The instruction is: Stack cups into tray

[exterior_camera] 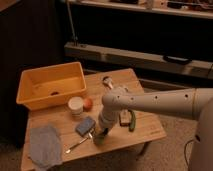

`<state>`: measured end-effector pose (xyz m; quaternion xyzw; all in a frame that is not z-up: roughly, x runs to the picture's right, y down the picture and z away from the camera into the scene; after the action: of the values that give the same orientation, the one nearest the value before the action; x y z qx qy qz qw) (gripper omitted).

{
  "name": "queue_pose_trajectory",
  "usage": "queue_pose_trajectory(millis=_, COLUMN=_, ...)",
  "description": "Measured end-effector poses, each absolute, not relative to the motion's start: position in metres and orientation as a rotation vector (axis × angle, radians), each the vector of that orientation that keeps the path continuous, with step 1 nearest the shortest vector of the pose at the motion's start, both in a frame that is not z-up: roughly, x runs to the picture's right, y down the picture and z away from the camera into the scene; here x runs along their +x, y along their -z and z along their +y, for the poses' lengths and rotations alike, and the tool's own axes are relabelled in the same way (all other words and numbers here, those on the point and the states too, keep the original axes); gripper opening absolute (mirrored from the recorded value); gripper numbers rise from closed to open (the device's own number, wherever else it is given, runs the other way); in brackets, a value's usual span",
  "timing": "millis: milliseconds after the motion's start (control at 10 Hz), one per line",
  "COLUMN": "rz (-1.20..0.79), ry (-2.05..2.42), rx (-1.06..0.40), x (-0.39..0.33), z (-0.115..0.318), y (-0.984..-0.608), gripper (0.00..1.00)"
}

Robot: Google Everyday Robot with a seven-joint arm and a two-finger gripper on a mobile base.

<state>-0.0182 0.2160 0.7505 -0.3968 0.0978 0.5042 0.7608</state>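
Note:
The yellow-orange tray (30,102) stands at the table's back left, with a small dark thing (55,93) on its floor; I cannot tell what it is. A white cup (76,105) stands just in front of the tray. A translucent green cup (99,138) sits near the table's front edge. My gripper (101,131) points down right over the green cup, touching or nearly touching it, and hides most of it. The white arm (150,102) reaches in from the right.
An orange fruit (88,103) lies beside the white cup. A blue sponge (85,125), a spoon (77,145) and a grey cloth (45,145) lie front left. A green vegetable (132,120) and a brown block (123,119) lie right of the arm. A utensil (106,80) lies at the back.

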Motion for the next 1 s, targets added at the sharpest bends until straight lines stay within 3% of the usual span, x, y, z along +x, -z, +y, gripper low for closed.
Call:
queue_pose_trajectory(millis=700, rz=0.123, ry=-1.140, rx=-0.837, x=-0.005, z=0.192, y=-0.710, gripper=0.80)
queue_pose_trajectory(millis=1000, rz=0.128, ry=-1.137, rx=-0.857, x=-0.007, z=0.192, y=-0.711, gripper=0.80)
